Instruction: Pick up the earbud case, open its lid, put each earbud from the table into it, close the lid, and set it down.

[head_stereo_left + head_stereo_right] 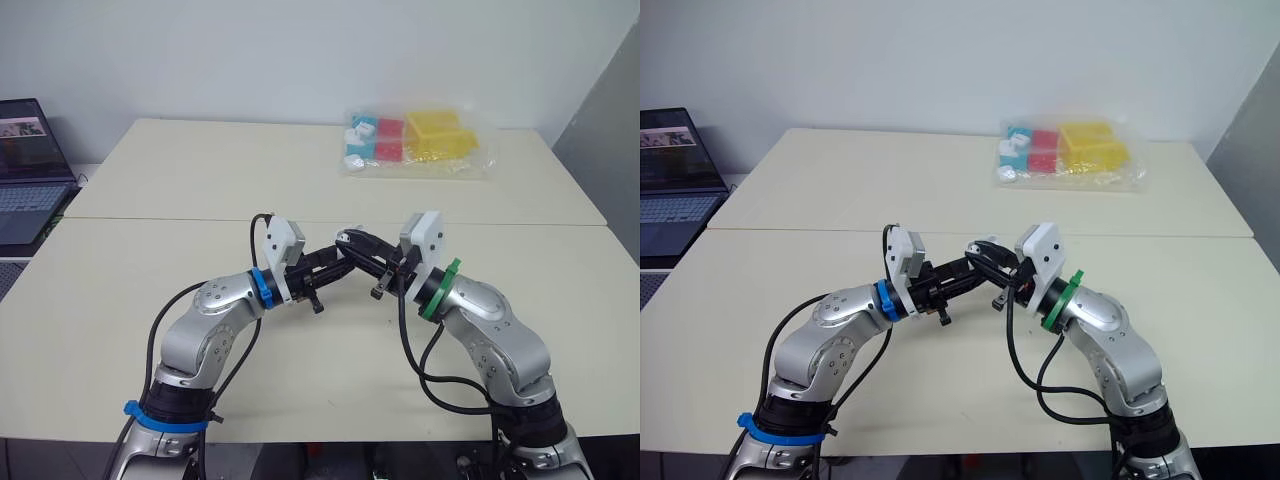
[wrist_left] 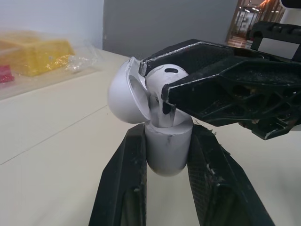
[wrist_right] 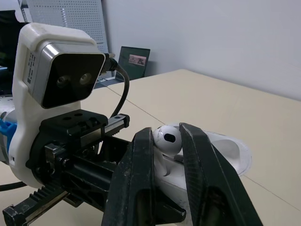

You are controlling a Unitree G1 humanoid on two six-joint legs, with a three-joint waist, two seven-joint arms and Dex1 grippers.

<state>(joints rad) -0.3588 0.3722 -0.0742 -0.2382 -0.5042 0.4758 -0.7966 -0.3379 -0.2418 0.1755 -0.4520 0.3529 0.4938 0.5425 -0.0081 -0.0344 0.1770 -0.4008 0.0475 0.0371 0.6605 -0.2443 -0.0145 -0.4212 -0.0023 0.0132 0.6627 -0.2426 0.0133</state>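
My left pincer (image 1: 330,265) gripped the earbud case (image 2: 168,146) above the surface (image 1: 200,180), lid (image 2: 123,96) swung back to bare its well; my right pincer (image 3: 167,136) pinched an earbud (image 2: 164,80), stem entering the case.

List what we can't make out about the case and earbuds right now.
- Inside of the earbud case, so whether another bud already sits there: left wrist view, blocked by the earbud and right hand.
- Same case in the eye views: too small, tucked between left hand and right hand.
- Plastic bag contents: eye views, too small to name.
- Laptop: eye views, cut by the left edge.
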